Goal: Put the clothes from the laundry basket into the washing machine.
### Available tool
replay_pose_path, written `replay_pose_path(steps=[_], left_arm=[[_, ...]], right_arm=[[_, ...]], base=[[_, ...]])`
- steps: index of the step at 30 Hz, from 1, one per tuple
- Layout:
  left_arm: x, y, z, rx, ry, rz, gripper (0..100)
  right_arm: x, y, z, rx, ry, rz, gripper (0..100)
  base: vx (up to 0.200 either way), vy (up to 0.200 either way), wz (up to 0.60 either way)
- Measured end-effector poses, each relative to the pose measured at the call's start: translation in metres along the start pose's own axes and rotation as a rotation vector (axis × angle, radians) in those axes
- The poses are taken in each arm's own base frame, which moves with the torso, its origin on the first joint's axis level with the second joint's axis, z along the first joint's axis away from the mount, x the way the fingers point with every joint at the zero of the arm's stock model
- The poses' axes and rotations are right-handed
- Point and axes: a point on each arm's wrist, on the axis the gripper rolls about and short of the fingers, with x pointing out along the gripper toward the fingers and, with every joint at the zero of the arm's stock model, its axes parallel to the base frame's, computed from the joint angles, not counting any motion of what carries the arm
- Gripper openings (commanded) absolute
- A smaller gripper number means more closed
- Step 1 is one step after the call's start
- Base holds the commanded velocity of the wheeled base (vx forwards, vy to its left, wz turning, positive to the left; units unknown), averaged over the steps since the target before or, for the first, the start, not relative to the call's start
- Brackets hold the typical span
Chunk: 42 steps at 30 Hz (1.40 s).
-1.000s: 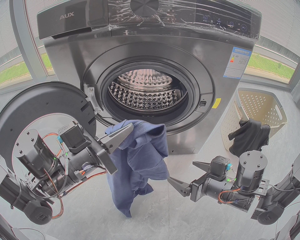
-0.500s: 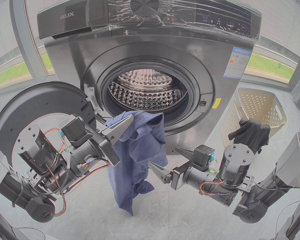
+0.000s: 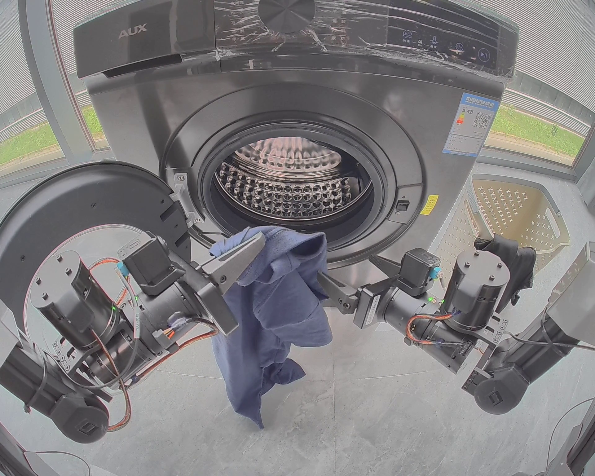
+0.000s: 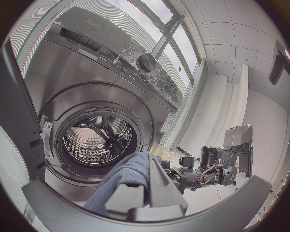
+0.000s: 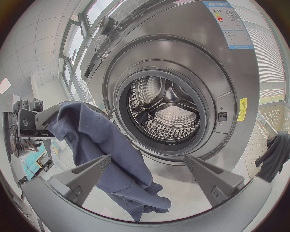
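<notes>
Head view: mid-carry w/ blue shirt point(image 3: 279, 304) clamped in L end effector point(image 3: 255, 243), R end effector point(image 3: 345, 268) spread apart alongside. Next: raise, push into drum point(image 3: 288, 180), hem incl.

Bright, even daylight from windows point(image 3: 539, 124) behind washing machine point(image 3: 396, 111). Soft glare on drum point(image 3: 291, 155) ribs and on plastic wrap point(image 3: 347, 25) over control panel. Floor point(image 3: 372, 421) pale, with faint, diffuse shadows. Sky through panes in left wrist view blown white. Strong fisheye bending toward edges. Dark vignette fills corners of both wrist views.
</notes>
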Motion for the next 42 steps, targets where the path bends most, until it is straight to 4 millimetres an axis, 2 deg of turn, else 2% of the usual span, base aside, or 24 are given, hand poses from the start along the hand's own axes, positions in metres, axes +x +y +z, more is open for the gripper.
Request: replay_pose_path(steps=[14, 23, 28, 42], left_arm=[[0.0, 0.0, 0.0, 0.001, -0.001, 0.0, 0], [-0.001, -0.001, 0.002, 0.0, -0.007, -0.002, 0], [-0.001, -0.001, 0.002, 0.0, -0.007, -0.004, 0], [-0.003, -0.001, 0.002, 0.001, -0.001, -0.014, 0]], right_arm=[[0.011, 0.011, -0.015, -0.003, 0.02, 0.031, 100], [0.016, 0.03, -0.03, -0.002, 0.031, 0.086, 100], [0.016, 0.034, -0.035, -0.003, 0.041, 0.096, 100], [0.025, 0.001, -0.022, -0.023, -0.005, 0.006, 100]], base=[[0.0, 0.0, 0.0], [0.0, 0.0, 0.0], [0.0, 0.0, 0.0], [0.0, 0.0, 0.0]])
